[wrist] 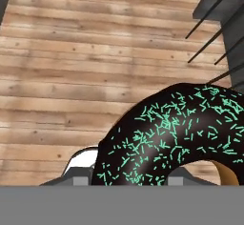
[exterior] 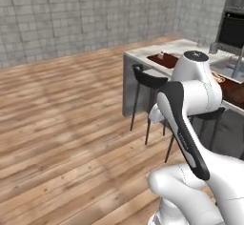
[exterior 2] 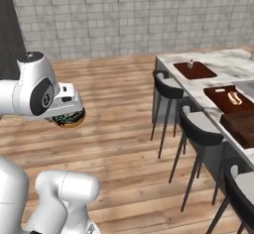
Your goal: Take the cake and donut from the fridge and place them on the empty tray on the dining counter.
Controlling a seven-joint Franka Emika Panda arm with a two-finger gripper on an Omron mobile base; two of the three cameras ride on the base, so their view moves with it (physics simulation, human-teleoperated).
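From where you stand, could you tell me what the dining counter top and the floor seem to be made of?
The dining counter top looks like polished stone, judging by its white-and-grey marbled veining. The floor appears to be wood planking with a matte finish: long boards, visible grain and seams.

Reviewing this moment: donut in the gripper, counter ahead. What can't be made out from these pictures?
- Gripper fingertips: right base view, hidden behind the donut; they show beside the donut in the hand view.
- Small white thing on the tray: too small to identify.
- Dining counter: left base view, partly hidden by the arm and cut by the right edge.
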